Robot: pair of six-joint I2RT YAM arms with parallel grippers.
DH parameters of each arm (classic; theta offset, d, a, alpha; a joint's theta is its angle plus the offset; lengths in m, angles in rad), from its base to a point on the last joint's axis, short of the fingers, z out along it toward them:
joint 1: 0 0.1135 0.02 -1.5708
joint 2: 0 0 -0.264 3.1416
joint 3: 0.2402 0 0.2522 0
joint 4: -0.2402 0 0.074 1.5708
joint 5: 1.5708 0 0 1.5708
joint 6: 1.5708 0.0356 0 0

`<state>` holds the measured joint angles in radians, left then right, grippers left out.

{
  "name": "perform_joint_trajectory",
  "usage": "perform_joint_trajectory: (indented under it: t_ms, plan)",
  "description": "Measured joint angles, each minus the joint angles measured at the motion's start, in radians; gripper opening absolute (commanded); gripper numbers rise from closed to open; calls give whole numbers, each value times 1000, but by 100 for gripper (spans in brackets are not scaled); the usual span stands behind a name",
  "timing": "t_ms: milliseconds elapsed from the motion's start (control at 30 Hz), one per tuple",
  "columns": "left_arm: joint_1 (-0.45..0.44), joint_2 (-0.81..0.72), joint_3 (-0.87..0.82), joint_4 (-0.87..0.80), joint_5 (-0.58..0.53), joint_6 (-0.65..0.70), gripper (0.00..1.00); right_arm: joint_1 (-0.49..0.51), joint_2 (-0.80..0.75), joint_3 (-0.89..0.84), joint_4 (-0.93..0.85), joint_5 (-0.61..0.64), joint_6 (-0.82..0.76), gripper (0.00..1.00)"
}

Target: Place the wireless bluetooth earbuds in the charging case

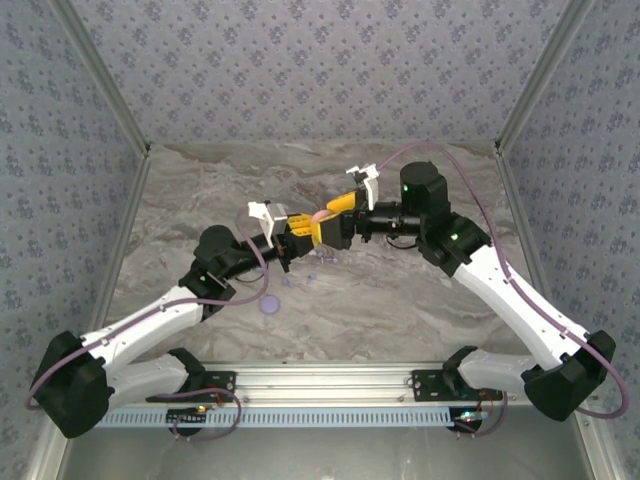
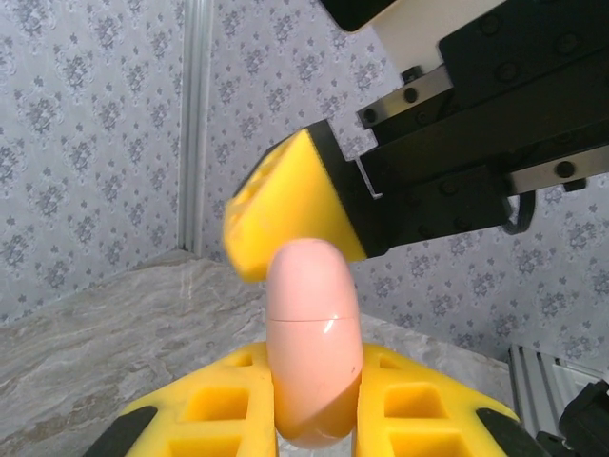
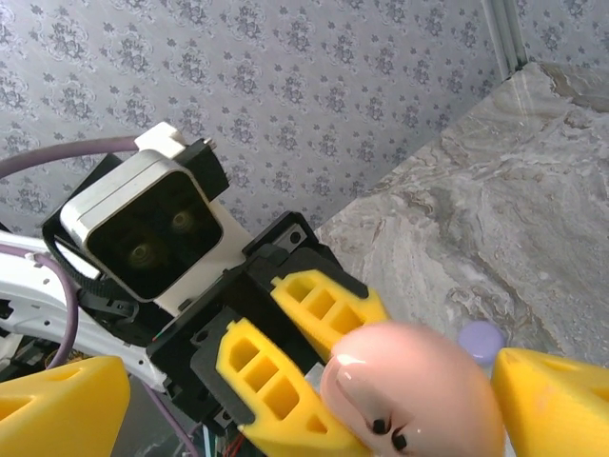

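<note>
Left arm (image 1: 150, 325) reaches in from the lower left, wrist up off the table (image 1: 400, 300) near its centre. Lavender disc (image 1: 268, 304) lies flat on the table beside the left forearm, clear of both arms. It also shows past the case in the right wrist view.

Earbuds (image 1: 290, 282): a few tiny pale bits loose on the marble, just nearer than the two grippers and just right of the disc. Too small in the top view to tell colour or pose. None is in either gripper.

Left gripper (image 2: 314, 405): yellow fingers (image 2: 214, 409) pressed in on the pink charging case (image 2: 314, 324), one each side, pinching its lower half. The case is held in the air, rounded end pointing away from the left wrist. Seam line runs across its middle and the lid looks closed. The right wrist view shows two small dark dots on its near end.

Right gripper (image 3: 309, 405) meets the left one nose to nose over mid-table, jaws spread wide. Its yellow fingers (image 3: 57, 405) sit on either side of the case. One is well off it. The other is just beside it, and contact cannot be told. In the left wrist view one of these fingers sits just behind the top of the case.

Right arm (image 1: 500, 290) comes in from the lower right, elbow raised.
</note>
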<state>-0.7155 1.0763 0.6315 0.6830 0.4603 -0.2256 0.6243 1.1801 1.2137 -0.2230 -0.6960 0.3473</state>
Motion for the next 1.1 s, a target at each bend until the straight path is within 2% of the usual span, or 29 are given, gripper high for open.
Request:
perform_joint_trajectory:
  t_ms: [300,533,733,900,1100]
  plan:
    - [0,0,4,-29,-11,0,0,0,-11,0,-65,58,-32,100]
    - [11,17,29,-93,-85,-2,0,-38,-37,19,-249,383,-49,100]
    - [139,125,53,-161,-116,-65,0,-142,-138,-75,-299,532,-30,100]
    - [232,269,111,-262,-127,-114,0,-191,-182,-163,-315,560,6,100]
    - [292,480,249,-385,-135,-163,0,-220,-183,-198,-326,561,31,100]
